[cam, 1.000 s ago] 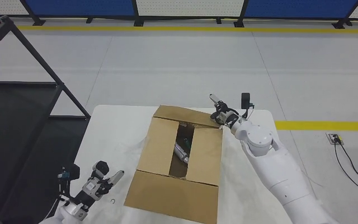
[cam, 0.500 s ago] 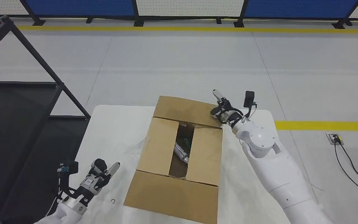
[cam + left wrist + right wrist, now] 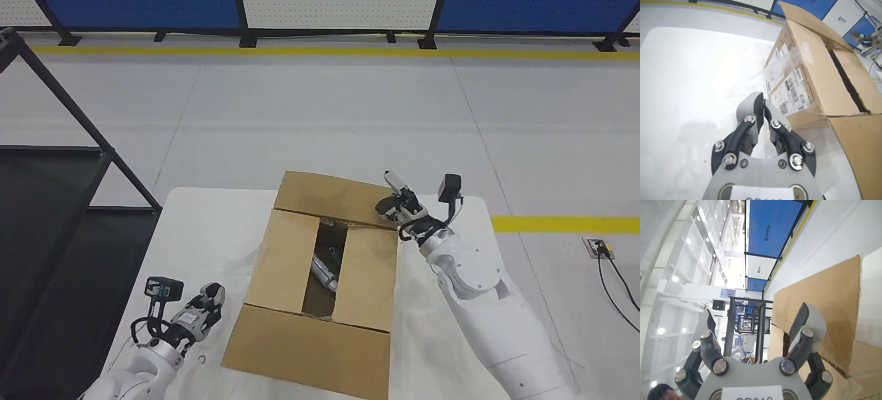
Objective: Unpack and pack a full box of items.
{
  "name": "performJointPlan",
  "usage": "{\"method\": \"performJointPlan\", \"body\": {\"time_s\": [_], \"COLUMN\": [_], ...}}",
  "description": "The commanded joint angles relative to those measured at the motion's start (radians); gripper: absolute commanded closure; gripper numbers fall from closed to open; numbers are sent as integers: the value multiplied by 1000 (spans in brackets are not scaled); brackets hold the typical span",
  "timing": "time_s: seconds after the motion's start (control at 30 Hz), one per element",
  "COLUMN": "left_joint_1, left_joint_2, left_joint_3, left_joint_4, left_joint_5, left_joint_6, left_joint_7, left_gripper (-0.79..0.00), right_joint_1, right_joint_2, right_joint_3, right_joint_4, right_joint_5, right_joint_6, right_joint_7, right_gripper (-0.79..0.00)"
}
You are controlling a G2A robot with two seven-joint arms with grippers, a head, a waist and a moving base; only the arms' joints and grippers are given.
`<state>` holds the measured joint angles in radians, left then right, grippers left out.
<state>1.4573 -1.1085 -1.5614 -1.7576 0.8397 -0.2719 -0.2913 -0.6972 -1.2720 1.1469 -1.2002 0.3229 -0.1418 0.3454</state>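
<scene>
One part-open cardboard box (image 3: pixel 285 260) on white table (image 3: pixel 210 230); left gripper (image 3: pixel 763 102) pinched together, empty, at 7 o'clock, right gripper (image 3: pixel 390 195) spread wide at 1 o'clock; yellow-lined grey floor (image 3: pixel 300 110) beyond.

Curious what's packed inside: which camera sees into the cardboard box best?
Top view: it looks down through the gap in the box onto items. Left wrist view shows a dark slit; right wrist view, a flap.
</scene>
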Motion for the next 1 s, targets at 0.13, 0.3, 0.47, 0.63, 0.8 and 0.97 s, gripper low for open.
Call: {"method": "performJointPlan", "body": {"time_s": [0.13,0.3,0.47,0.63,0.8,0.97], "left_joint_1": [-19,-26,-26,-22,-18,-12], "left_joint_2": [-2,-3,-3,-4,-4,-3], "left_joint_3": [38,57,75,91,102,114], "left_joint_4": [10,7,-1,-11,-19,-24], "left_joint_5": [34,48,65,77,85,101], "left_joint_6": [-8,-24,-41,-54,-63,-86], "left_joint_7": [-9,-16,-19,-16,-12,-15], "left_gripper": [0,0,0,0,0,0], "right_joint_1": [-23,-12,24,51,57,57], "right_joint_2": [6,6,4,-2,-2,-2], "right_joint_3": [22,15,-18,-61,-55,-55], "right_joint_4": [-13,-2,12,20,25,25], "right_joint_5": [15,18,-30,-52,-18,-18], "right_joint_6": [-8,7,52,65,48,48], "right_joint_7": [100,198,278,376,423,423], "right_gripper": [-785,-785,-785,-785,-785,-785]}}
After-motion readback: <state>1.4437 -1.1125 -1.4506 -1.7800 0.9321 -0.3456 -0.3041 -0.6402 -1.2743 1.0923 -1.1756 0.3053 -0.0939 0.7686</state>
